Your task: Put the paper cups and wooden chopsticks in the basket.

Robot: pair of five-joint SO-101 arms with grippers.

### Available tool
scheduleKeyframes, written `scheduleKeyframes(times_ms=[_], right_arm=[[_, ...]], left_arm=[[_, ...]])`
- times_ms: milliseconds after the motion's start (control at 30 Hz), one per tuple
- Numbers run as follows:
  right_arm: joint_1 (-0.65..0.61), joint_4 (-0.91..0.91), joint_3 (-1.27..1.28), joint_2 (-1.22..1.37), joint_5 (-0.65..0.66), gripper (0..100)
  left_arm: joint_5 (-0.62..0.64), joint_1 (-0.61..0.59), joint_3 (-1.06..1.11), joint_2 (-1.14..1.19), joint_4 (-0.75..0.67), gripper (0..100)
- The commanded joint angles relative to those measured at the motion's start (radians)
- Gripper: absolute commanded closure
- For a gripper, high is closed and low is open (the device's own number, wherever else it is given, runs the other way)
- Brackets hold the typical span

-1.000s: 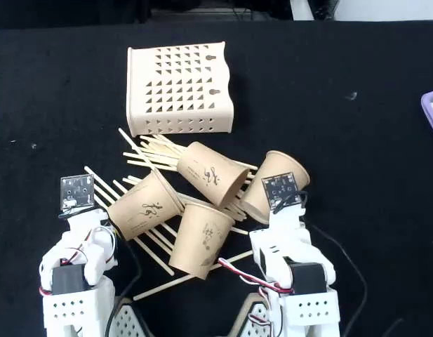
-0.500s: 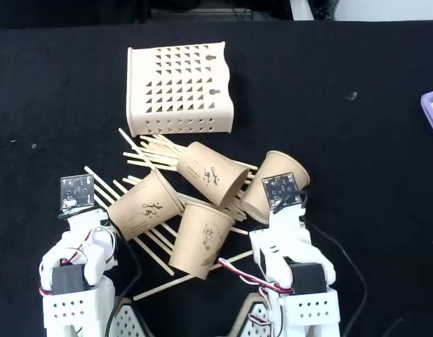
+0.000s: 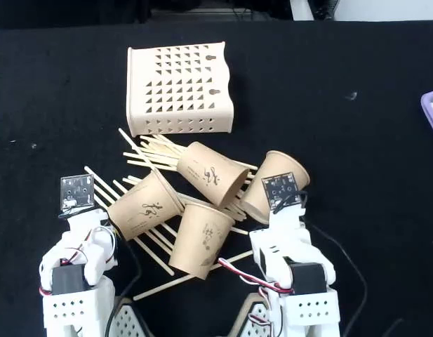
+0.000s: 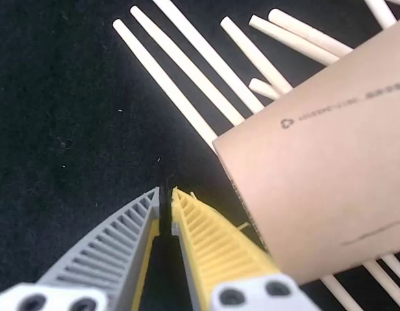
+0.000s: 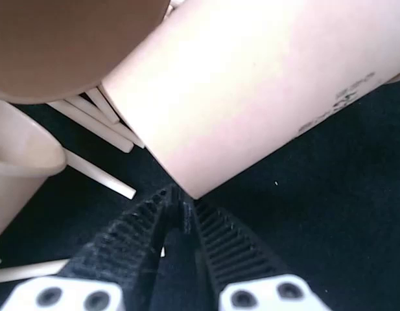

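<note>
Several paper cups lie on their sides on the black table: one (image 3: 142, 204) at the left, one (image 3: 212, 173) in the middle, one (image 3: 201, 241) nearer the arms, one (image 3: 274, 184) at the right. Wooden chopsticks (image 3: 151, 152) are scattered under and around them. The perforated beige basket (image 3: 179, 89) lies beyond the pile. My left gripper (image 4: 166, 193) is shut and empty, beside a cup (image 4: 329, 168) and chopsticks (image 4: 187, 71). My right gripper (image 5: 182, 196) is shut and empty, its tips against the base of a cup (image 5: 251, 84).
Both arm bases (image 3: 72, 298) (image 3: 300, 295) stand at the table's near edge. A purple object (image 3: 432, 112) pokes in at the right edge. Bare black cloth surrounds the pile on the left, right and far sides.
</note>
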Motion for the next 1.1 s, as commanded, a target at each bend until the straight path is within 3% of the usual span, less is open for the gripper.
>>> scheduleKeyframes(times_ms=[0,300,433,667,800,933,1067], right_arm=[[0.012,0.006,-0.004,-0.094,-0.002,98.7],[0.012,0.005,-0.004,-0.094,-0.002,98.7],[0.02,-0.014,-0.071,-0.094,0.0,98.7],[0.101,-0.078,-0.406,-0.093,0.0,98.6],[0.138,-0.127,-0.535,-0.093,0.044,98.2],[0.189,-0.204,-0.555,-0.093,0.241,85.8],[0.207,-0.258,-0.605,-0.093,0.319,71.4]], left_arm=[[0.011,0.013,0.022,-0.005,0.003,95],[0.005,-0.007,0.022,-0.005,0.003,95],[0.0,-0.142,-0.01,-0.006,-0.026,95],[-0.35,-0.389,-0.2,-0.006,-0.178,95],[-0.367,-0.435,-0.288,-0.006,-0.256,95],[-0.367,-0.418,-0.418,-0.006,-0.282,94],[-0.296,-0.334,-0.582,-0.005,-0.285,82]])
